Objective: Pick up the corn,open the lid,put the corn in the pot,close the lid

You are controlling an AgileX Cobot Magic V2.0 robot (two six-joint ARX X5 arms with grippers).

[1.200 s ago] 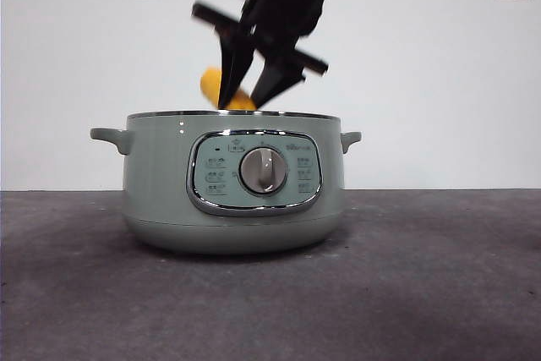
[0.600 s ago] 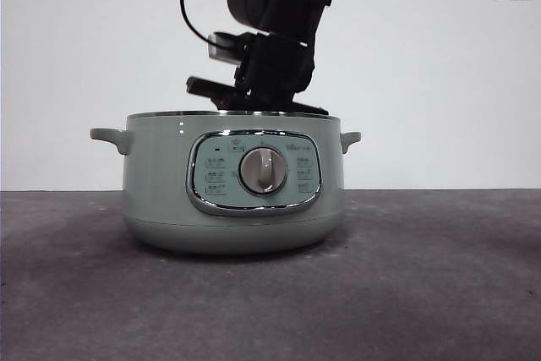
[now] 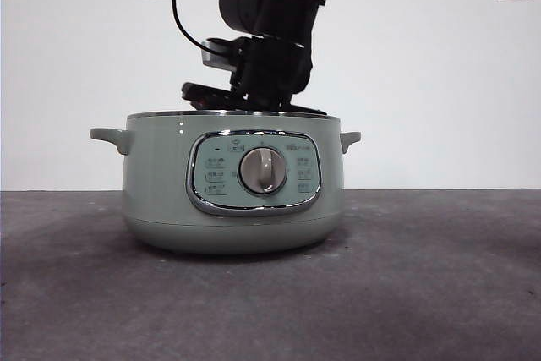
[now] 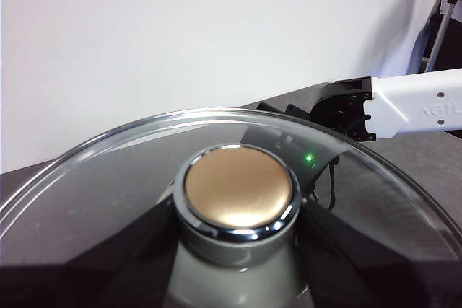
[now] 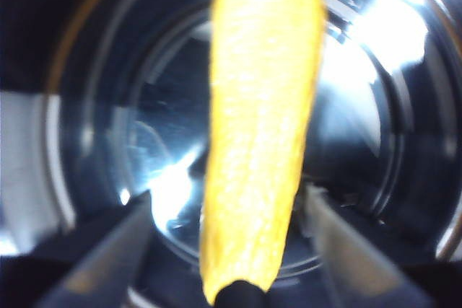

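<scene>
So a second ago the corn (image 5: 260, 106) was hanging above the pot (image 3: 161, 183) rim, and now the right gripper (image 5: 227, 196) has dipped inside the pot with its jaws spread clear of the cob on both sides, so I'd say the drop is basically done. The left gripper (image 4: 238, 250) is clamped on the knob of the lid (image 4: 108, 171), held well off the pot. Looks like open air above the pot, so lift straight out and mind the rim.
</scene>
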